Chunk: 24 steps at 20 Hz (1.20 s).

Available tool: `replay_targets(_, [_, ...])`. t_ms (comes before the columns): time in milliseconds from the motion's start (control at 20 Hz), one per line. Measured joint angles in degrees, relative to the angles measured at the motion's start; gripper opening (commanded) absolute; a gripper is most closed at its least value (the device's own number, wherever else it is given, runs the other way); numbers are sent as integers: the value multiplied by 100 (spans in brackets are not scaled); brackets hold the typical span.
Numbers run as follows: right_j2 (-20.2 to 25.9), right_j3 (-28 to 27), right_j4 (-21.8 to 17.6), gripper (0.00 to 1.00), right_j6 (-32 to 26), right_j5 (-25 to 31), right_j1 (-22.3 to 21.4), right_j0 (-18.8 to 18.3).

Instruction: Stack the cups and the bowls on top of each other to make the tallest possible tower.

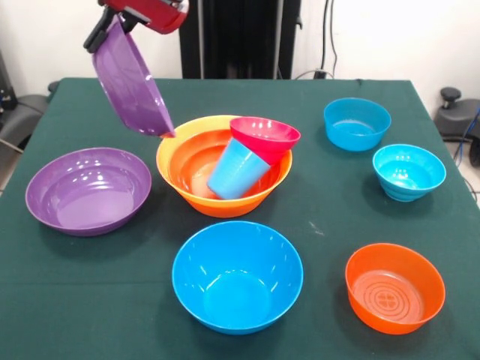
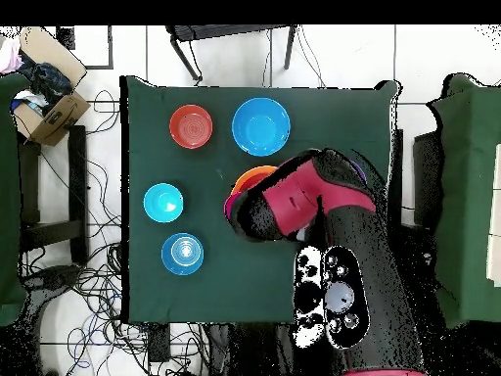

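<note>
Big blue bowl (image 1: 237,276) sits nearest the camera on the green worktop (image 1: 315,202), upright, well below the pincer and toward the front edge. Small red-orange bowl (image 1: 394,286) is at the front right corner, farthest from the pincer. Pincer (image 1: 112,21) is at top left of the front view, red and black, pinching the rim of a purple bowl (image 1: 131,79); that bowl hangs off it tilted steeply, almost on edge, its lower rim just beside the left rim of the large orange bowl (image 1: 223,166), contact or not I cannot tell. Orange bowl is the tower base, just below and right of the pincer, upright mid-worktop. Inside it the light blue cup (image 1: 237,168) leans mouth-up, with a magenta bowl (image 1: 265,137) tipped over its top end, resting on the orange bowl's right rim. Second purple bowl (image 1: 88,189) sits upright on the worktop below the pincer, left of the orange bowl, apart from it. Two cyan-blue bowls lie far right of the pincer: one at the back right (image 1: 357,123), a smaller one (image 1: 409,172) just in front of it. In the overhead view the arm (image 2: 333,235) covers most of the orange bowl (image 2: 256,174) and the pincer itself is hidden.
</note>
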Motion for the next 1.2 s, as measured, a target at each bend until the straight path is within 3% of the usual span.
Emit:
replay_targets(250, [-468,-404,-64,0,737,108,306,653])
replay_targets(650, [-819,-1005,-62,0,1756,547,892,1465])
replay_targets(1200, [-1316,-1145,-60,0,1933,652,1232,2033])
